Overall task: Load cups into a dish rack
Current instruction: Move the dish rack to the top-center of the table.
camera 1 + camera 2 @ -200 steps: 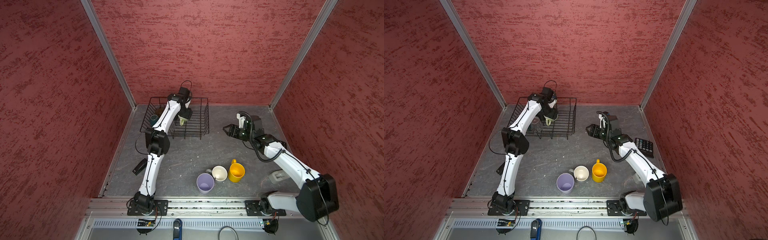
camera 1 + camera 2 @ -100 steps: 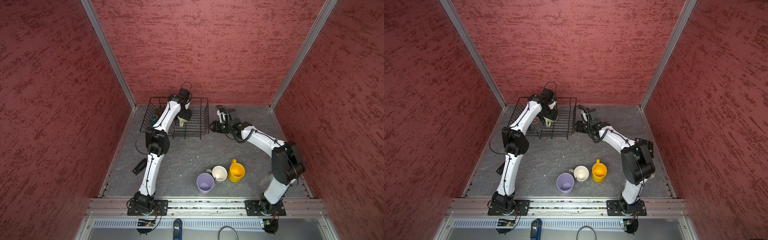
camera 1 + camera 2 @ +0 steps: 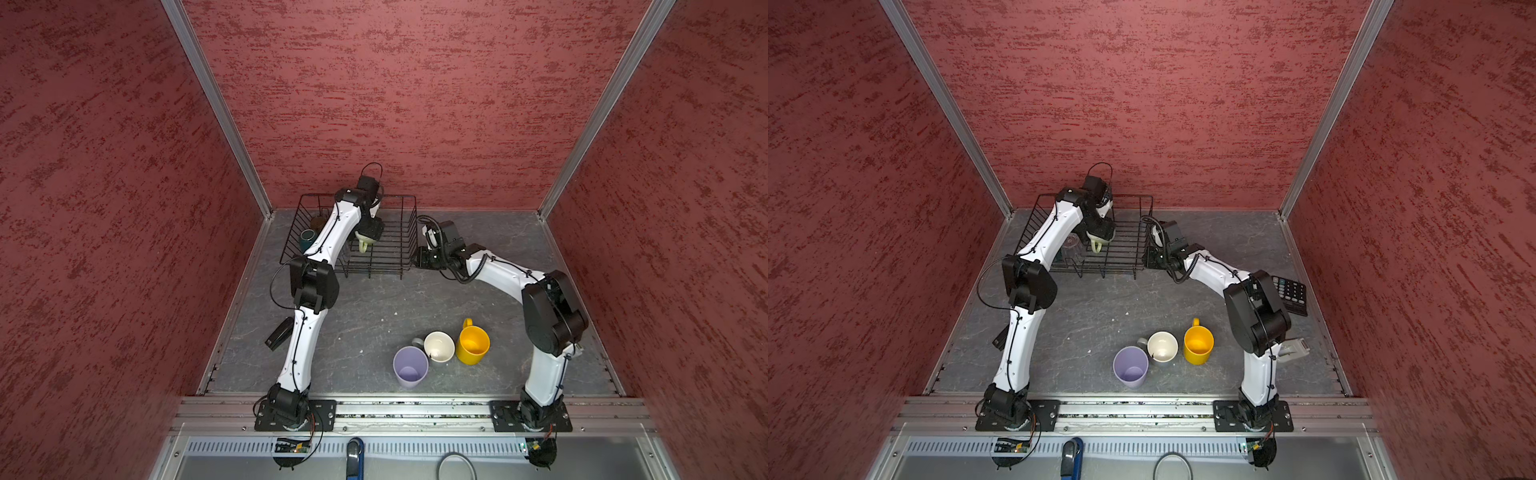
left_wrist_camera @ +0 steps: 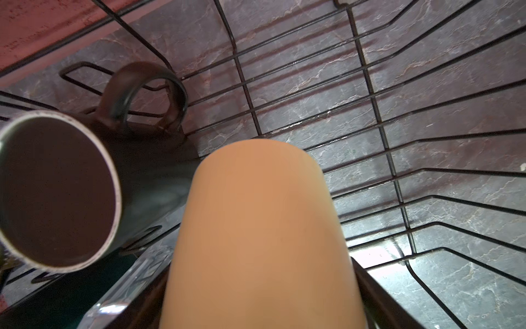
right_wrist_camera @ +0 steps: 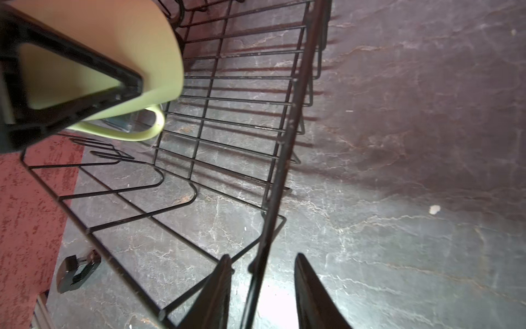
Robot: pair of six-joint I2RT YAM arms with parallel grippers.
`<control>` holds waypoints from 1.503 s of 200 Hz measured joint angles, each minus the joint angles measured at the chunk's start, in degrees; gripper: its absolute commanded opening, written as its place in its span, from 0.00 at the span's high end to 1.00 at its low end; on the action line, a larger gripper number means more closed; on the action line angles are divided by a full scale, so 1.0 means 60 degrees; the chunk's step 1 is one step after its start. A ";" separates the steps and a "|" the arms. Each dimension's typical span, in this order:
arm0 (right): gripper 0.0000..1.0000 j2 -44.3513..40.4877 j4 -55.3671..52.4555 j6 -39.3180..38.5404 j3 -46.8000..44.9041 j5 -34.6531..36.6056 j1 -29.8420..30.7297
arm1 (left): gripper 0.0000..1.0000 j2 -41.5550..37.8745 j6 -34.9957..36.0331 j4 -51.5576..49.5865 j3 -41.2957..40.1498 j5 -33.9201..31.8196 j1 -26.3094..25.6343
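Three cups (image 3: 439, 346) on tabletop (image 3: 374, 316); left hand (image 3: 366, 237) holds one green mug (image 5: 162, 57); right hand (image 5: 262, 257), narrow, straddles rack (image 3: 409, 232) rim; arm (image 3: 336, 232) hides others.

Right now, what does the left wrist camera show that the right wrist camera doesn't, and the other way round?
Left wrist only: a black mug in the dish rack, close beside the mug in front of the lens, its open mouth towards the camera.

Right wrist only: the right gripper, jaws open astride the rack's rim wire; the handle of the pale green mug; a black stapler on the table outside the rack.

Both: the pale green mug inside the rack, the rack's floor wires, and the grey table beneath them.
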 measured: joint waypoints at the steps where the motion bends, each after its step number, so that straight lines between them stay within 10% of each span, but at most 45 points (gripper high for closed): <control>1: 0.69 0.0004 0.0000 0.0000 0.0000 0.0004 0.0000 | 1.00 -0.0007 0.0000 -0.0004 0.0000 0.0000 0.0004; 141: 0.90 -0.0175 0.0186 0.0423 -0.0171 0.0477 0.0219 | 1.00 -0.0208 -0.0033 0.0142 -0.0313 -0.0007 0.0040; 300: 0.89 -0.1351 0.0193 0.0940 -0.1555 0.0783 0.0692 | 1.00 -0.0208 -0.0186 0.0200 -0.0313 -0.0579 -0.0229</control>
